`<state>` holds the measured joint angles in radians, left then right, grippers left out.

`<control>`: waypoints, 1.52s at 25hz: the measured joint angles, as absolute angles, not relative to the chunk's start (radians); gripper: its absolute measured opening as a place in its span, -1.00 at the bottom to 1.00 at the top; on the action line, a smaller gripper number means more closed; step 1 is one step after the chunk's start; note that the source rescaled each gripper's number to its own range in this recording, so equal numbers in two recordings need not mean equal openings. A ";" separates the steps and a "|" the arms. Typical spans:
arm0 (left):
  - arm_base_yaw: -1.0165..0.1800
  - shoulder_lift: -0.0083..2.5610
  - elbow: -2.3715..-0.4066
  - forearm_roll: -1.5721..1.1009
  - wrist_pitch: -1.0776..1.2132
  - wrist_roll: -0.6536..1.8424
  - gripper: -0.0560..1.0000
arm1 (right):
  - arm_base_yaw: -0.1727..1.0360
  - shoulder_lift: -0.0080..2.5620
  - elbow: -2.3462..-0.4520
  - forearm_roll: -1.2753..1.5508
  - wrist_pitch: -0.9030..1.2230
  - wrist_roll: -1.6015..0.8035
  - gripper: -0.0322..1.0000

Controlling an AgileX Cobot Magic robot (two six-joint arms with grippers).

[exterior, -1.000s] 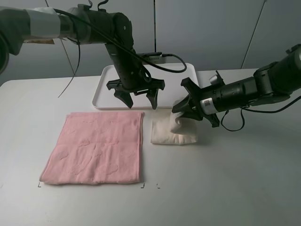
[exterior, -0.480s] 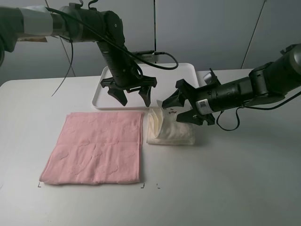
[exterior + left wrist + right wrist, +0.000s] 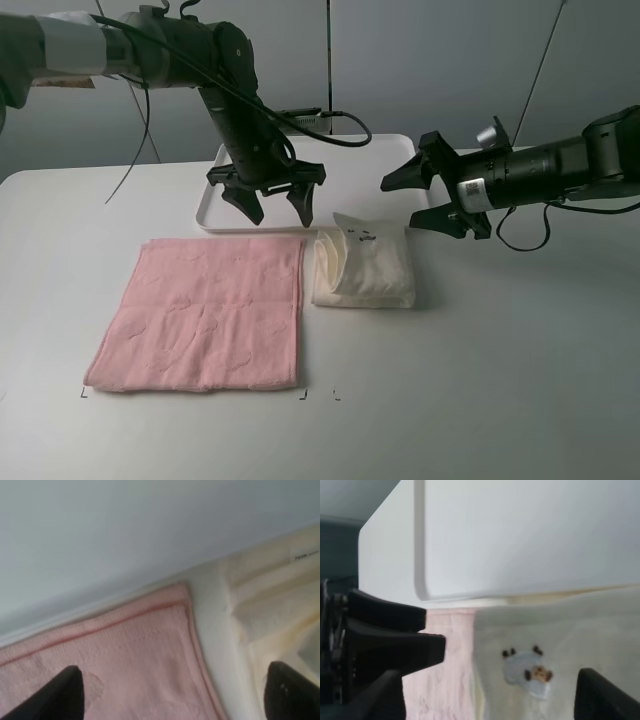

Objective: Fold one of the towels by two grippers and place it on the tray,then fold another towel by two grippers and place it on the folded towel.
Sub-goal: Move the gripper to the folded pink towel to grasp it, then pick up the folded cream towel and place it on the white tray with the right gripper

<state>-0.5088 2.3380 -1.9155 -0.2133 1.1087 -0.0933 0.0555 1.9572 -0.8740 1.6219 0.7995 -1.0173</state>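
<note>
Cream towel [image 3: 365, 270] lies folded on the surface [image 3: 500, 380] in the high view, beside the flat pink towel [image 3: 205, 315], before the tray [image 3: 345, 170]. Left gripper [image 3: 280, 212] hangs spread, empty, at the tray's front rim. Right gripper [image 3: 400, 203], spread and empty, hovers off the cream towel. Left wrist: both towels' corners lie under the spread gripper. Right wrist: the cream towel's bear patch lies beside the tray.

The cream terry towel [image 3: 365, 268] lies loosely folded on the white surface [image 3: 480, 380], just beside the flat-spread pink square terry towel [image 3: 205, 312], near the white rectangular plastic tray [image 3: 370, 165].
</note>
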 joint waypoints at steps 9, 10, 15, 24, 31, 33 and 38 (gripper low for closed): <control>-0.509 2.338 -1.915 -0.213 1.118 -0.080 0.87 | 0.043 2.069 -0.875 1.501 0.850 -0.907 0.40; -0.509 2.338 -1.915 -0.213 1.119 -0.080 0.87 | 0.043 2.073 -0.875 1.501 0.851 -0.909 0.40; -0.509 2.338 -1.915 -0.213 1.121 -0.084 0.87 | 0.047 2.075 -0.875 1.501 0.832 -0.921 0.40; -0.509 2.338 -1.915 -0.213 1.121 -0.072 0.87 | 0.138 2.077 -0.875 1.511 0.744 -0.952 -0.03; -0.509 2.338 -1.915 -0.213 1.124 -0.054 0.87 | 0.145 2.079 -0.875 1.530 0.723 -0.993 -0.89; -0.509 2.338 -1.915 -0.213 1.124 -0.037 0.87 | 0.145 2.077 -0.875 1.531 0.725 -1.001 -0.89; -0.509 2.336 -1.915 -0.231 1.154 0.044 0.87 | 0.149 2.025 -0.875 1.526 0.725 -1.007 -0.89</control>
<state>-0.5088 2.3362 -1.9155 -0.2314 1.1537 0.0440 0.1489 2.0252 -0.8753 1.5263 0.7250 -1.0068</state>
